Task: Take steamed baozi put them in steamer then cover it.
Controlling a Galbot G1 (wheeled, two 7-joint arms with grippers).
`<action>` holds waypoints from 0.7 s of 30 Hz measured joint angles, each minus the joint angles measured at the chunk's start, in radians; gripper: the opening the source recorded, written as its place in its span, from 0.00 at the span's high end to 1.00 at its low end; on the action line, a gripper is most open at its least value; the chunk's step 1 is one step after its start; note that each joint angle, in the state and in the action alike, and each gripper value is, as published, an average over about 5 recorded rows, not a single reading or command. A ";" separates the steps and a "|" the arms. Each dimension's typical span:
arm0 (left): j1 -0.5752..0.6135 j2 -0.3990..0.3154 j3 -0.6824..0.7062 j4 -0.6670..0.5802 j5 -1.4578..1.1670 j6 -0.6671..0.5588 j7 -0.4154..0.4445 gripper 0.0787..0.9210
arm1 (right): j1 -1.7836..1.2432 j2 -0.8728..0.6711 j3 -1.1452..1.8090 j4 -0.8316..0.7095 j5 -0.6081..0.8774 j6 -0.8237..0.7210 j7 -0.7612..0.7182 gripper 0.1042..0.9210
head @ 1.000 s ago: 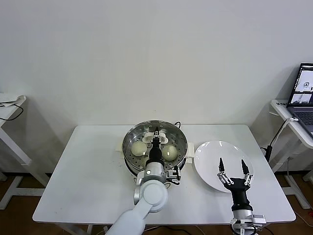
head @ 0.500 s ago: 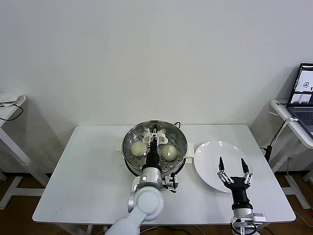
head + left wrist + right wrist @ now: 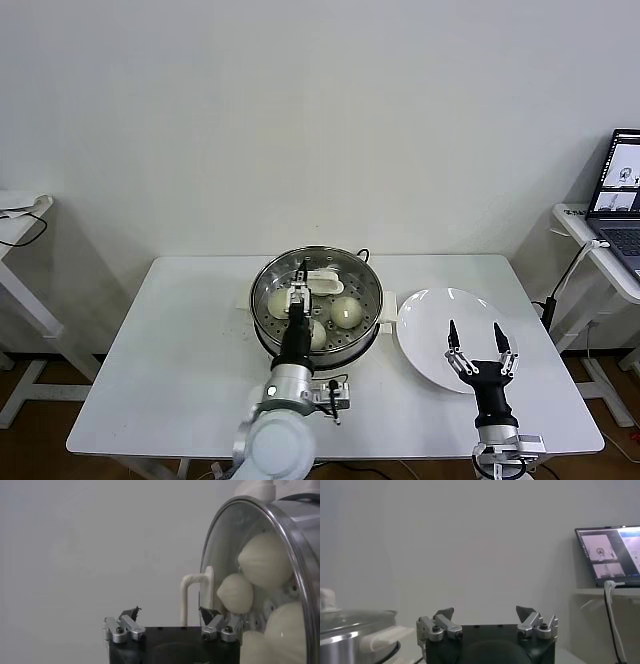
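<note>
The steel steamer (image 3: 262,322) stands mid-table with a clear glass lid on it. The lid's cream handle (image 3: 322,276) sits on top. Three cream baozi show through the glass: one (image 3: 279,301), another (image 3: 346,311) and a third (image 3: 316,336). In the left wrist view several baozi (image 3: 265,560) show behind the lid's rim (image 3: 212,545), and the handle (image 3: 192,597) stands just beyond my fingers. My left gripper (image 3: 298,285) (image 3: 169,615) is open and empty over the steamer's left half. My right gripper (image 3: 474,328) (image 3: 485,612) is open and empty above the white plate (image 3: 425,310).
The steamer's cream side handle (image 3: 388,303) almost touches the plate. A laptop (image 3: 622,190) sits on a side table at the far right, with a cable (image 3: 560,290) hanging beside it. Another side table (image 3: 20,225) stands at the left. The steamer also shows in the right wrist view (image 3: 350,635).
My left gripper has drawn back from the lid handle and shifted left over the steamer, and the arm has swung down and left. The right arm has not moved.
</note>
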 measured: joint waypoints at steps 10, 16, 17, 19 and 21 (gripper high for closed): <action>0.145 0.011 -0.215 -0.169 -0.371 -0.124 -0.175 0.12 | -0.017 -0.010 0.024 0.047 -0.020 -0.036 0.013 0.12; 0.251 -0.022 -0.427 -0.179 -0.748 -0.262 -0.221 0.12 | -0.024 -0.019 0.041 0.084 -0.029 -0.061 0.015 0.12; 0.267 -0.030 -0.458 -0.175 -0.804 -0.288 -0.220 0.12 | -0.024 -0.020 0.042 0.089 -0.031 -0.065 0.014 0.12; 0.300 -0.044 -0.511 -0.169 -0.905 -0.342 -0.216 0.12 | -0.025 -0.021 0.042 0.098 -0.036 -0.075 0.014 0.12; 0.329 -0.058 -0.552 -0.166 -0.985 -0.390 -0.210 0.12 | -0.024 -0.020 0.041 0.108 -0.039 -0.085 0.014 0.12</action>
